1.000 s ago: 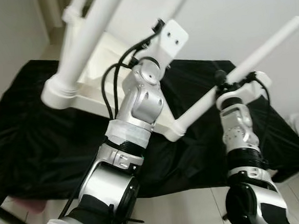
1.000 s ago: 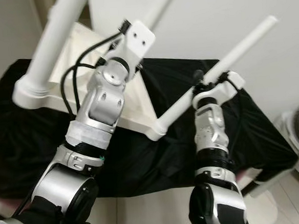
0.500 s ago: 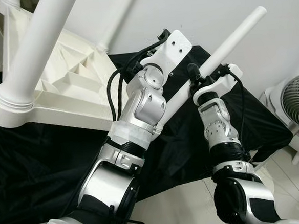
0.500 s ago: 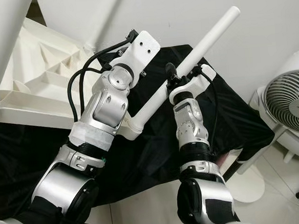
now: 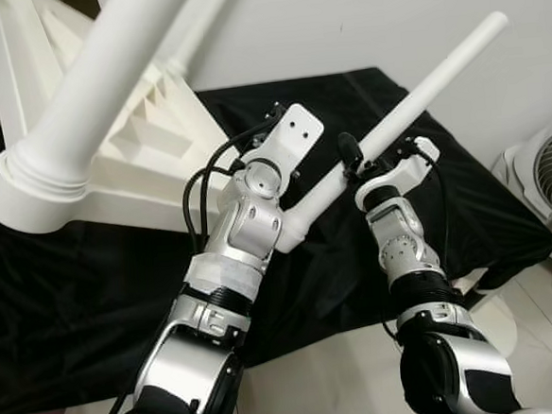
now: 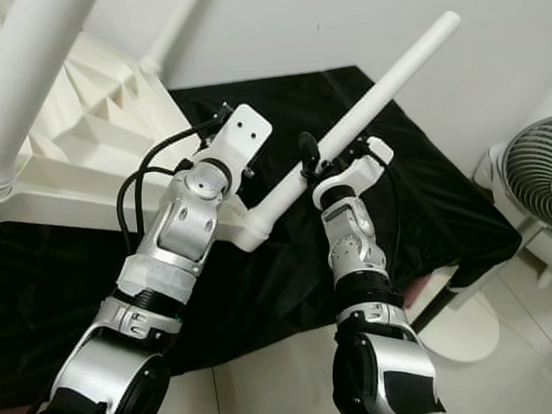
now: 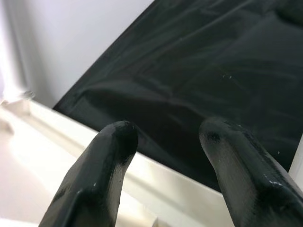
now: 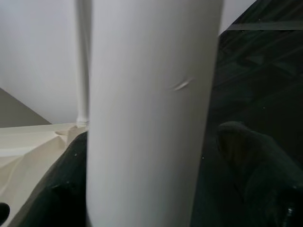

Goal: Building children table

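view shifted | right hand [image 5: 359, 168] open around leg [image 5: 419, 88], slanting up-right | left hand [image 7: 165, 142] open, empty

No readable text, labels, brand marks or numbers in any view. Table leg [image 5: 411, 103], upturned tabletop [image 5: 111, 152], black cloth [image 5: 74, 306] and fan [image 6: 550, 197] all carry plain, unmarked surfaces.

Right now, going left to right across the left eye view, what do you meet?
Upturned table's attached leg → left pincer → another attached white leg between open fingers of right pincer → fan.
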`<state>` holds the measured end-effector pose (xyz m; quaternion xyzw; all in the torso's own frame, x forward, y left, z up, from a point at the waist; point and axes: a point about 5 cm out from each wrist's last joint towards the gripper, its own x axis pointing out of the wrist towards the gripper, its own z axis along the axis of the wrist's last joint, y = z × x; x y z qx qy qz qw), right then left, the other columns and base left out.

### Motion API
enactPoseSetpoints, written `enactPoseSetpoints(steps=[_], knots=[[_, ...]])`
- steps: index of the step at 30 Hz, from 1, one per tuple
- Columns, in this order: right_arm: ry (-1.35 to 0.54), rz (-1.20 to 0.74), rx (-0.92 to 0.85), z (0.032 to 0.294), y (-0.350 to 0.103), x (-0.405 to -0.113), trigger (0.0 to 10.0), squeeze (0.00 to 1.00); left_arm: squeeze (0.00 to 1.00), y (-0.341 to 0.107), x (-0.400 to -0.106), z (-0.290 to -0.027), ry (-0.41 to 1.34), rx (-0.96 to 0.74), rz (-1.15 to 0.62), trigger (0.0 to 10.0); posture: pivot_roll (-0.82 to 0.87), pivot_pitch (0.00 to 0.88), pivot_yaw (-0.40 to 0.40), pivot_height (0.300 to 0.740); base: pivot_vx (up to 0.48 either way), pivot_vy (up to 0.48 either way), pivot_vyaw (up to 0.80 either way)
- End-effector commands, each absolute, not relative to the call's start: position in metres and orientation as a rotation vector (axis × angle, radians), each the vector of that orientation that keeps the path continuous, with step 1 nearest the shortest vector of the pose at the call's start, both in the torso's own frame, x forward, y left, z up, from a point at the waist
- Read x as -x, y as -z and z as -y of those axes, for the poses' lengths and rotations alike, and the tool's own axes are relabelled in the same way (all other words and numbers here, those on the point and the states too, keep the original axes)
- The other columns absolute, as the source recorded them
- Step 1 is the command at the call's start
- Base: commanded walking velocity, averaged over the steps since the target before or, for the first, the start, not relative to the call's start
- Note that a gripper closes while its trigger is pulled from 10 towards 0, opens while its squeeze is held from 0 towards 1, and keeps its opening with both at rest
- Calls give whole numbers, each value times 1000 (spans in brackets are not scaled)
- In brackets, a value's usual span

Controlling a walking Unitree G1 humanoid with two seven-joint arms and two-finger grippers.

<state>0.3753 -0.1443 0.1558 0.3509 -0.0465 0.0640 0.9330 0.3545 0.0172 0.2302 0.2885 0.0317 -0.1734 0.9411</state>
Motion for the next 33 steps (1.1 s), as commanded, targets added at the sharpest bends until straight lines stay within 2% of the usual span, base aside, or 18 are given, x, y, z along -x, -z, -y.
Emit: enactPoseSetpoints(steps=[1,14,19,25,26,32,33], knots=[[-61,-288,-761,130,-70,-347,10000,0,0,-210,-337,1,250,-492,-74,10000,132,117,36,740,0,0,0],[-67,-290,-773,129,-69,-348,10000,0,0,-201,-333,-12,243,-525,-78,10000,136,109,34,740,0,0,0],[-151,-260,-715,111,-71,-344,10000,0,0,-195,-330,-32,294,-523,-66,10000,136,113,33,740,0,0,0],[-129,-240,-788,105,-65,-335,10000,0,0,-189,-327,-48,318,-569,-43,10000,144,113,23,740,0,0,0],[-118,-223,-811,107,-64,-331,118,0,0,-189,-327,-51,311,-573,-44,10000,142,114,24,740,0,0,0],[-107,-174,-866,114,-64,-327,0,0,0,-187,-326,-53,300,-583,-44,10000,140,113,25,740,0,0,0],[-92,-141,-895,123,-67,-328,0,0,0,-188,-325,-52,302,-576,-40,10000,131,110,26,740,0,0,0]])
